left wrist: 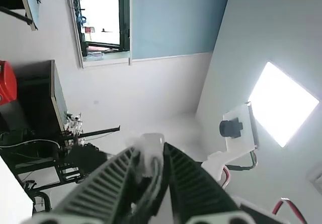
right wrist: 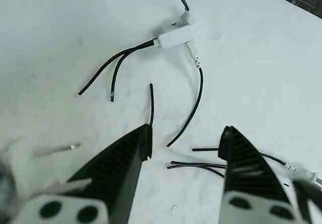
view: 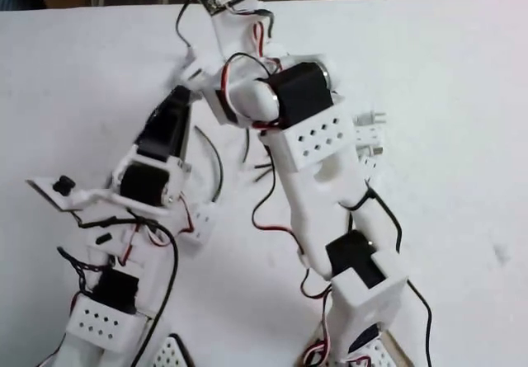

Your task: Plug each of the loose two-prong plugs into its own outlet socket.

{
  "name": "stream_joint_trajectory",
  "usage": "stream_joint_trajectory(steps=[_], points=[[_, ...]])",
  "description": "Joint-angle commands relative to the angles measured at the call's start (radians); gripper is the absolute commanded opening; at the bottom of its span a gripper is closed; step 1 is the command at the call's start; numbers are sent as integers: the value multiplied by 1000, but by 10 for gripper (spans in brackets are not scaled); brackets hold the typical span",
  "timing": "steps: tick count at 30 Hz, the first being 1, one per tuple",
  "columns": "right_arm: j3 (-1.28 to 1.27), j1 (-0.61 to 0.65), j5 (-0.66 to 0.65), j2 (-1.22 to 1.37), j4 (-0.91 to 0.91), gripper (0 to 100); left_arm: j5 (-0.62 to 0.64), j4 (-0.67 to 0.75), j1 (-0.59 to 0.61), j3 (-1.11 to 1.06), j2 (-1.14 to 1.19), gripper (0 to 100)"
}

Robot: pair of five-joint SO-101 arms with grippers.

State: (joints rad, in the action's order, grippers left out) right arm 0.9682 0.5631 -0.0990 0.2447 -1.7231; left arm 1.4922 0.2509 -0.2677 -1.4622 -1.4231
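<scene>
The white thing [left wrist: 148,141] in the left end effector [left wrist: 151,150] is blurred — unidentifiable.

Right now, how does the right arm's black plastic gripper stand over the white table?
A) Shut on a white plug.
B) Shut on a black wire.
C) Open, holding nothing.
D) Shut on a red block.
C: the right gripper has its jaws wide apart above the white table, gripping nothing.

A lab: cable-cluttered rack [left wrist: 48,156], white worktable [view: 462,95].
</scene>
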Motion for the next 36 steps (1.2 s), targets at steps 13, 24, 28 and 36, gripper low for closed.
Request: stream_joint_trajectory(steps=[13,24,28,36], points=[[52,13,-55,-8,28,219,-14,2,-96,-23,-4,26],[51,-41,-66,-21,4,220,-66,2,-94,-26,1,26],[44,-196,-126,-88,4,220,-68,2,-90,-40,2,26],[-97,-541,-256,-297,1,220,-204,-29,12,-51,2,26]])
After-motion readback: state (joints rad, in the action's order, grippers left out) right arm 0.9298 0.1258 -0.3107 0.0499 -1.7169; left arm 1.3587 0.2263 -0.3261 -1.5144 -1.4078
